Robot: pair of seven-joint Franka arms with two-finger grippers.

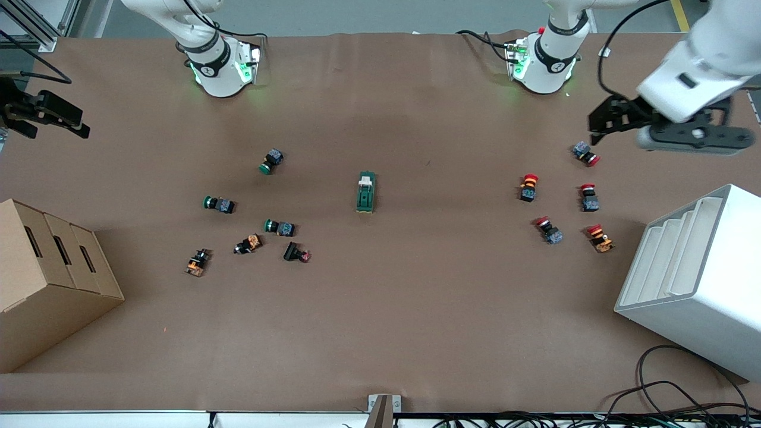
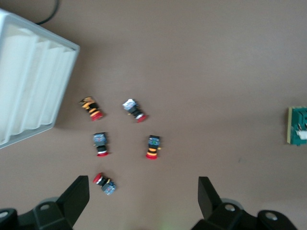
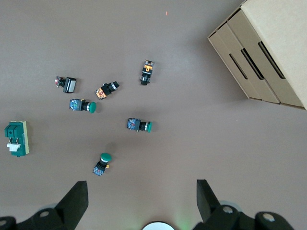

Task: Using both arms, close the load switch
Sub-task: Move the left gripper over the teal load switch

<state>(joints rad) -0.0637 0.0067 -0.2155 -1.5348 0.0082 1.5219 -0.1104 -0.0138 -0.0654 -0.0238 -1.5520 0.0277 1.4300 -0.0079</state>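
Note:
The load switch [image 1: 366, 192] is a dark-green block with a cream lever end. It lies alone in the middle of the table, and it also shows at the edge of the left wrist view [image 2: 298, 125] and of the right wrist view [image 3: 17, 138]. My left gripper [image 1: 599, 129] hangs open over the table at the left arm's end, above a red pushbutton [image 2: 104, 183], and holds nothing [image 2: 143, 187]. Over the table's edge at the right arm's end, my right gripper [image 1: 74, 125] is also open and empty [image 3: 141, 189]. Both grippers are well away from the switch.
Several green and orange pushbuttons [image 1: 272, 160] lie scattered toward the right arm's end, and several red ones [image 1: 528, 187] toward the left arm's end. A cardboard box [image 1: 47, 279] stands at the right arm's end. A white slotted bin [image 1: 701, 273] stands at the left arm's end.

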